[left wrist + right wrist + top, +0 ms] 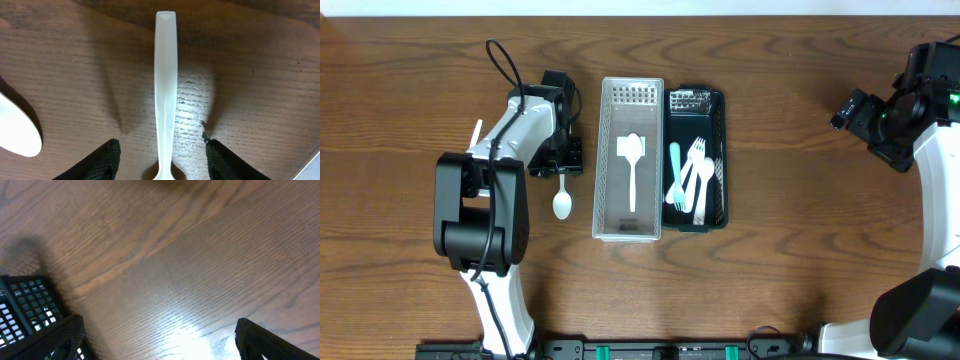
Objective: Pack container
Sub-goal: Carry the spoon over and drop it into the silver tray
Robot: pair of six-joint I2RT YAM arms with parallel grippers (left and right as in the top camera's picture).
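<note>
- Left gripper (pixel 560 165): poised low over the wooden surface (pixel 410 90), jaws spread apart. In the left wrist view both fingertips (pixel 107 160) sit either side of a white spoon's handle with clear gaps on each flank. Nothing is held.
- White spoon (pixel 562 198): lies flat on the surface directly beneath this gripper. Its handle (pixel 165 80) runs out ahead between the jaws in the wrist view, while the overhead view shows the bowl protruding on the near side, toward the arm's base.
- A second pale rounded object (pixel 17 127) shows at the left edge of the wrist view; its identity cannot be determined.
- Step in hand, by judgement: pickup of the loose spoon for packing. The jaws straddle the handle but closure is not yet made.
- Next move, by judgement: close squarely on the thin handle, lift clear, carry to the gripper's right and release into a tray.
- Clear tray (pixel 629 235): just right of the left gripper, holding one white spoon (pixel 632 165).
- Dark tray (pixel 698 225): touching the clear tray's far side, holding a teal utensil (pixel 674 170) and white forks (pixel 698 175).
- Right gripper (pixel 865 110): well apart from both trays, raised at the far right. Its fingers appear spread, with bare surface between them and nothing held; a corner of the dark tray (pixel 25 310) shows to one side.
</note>
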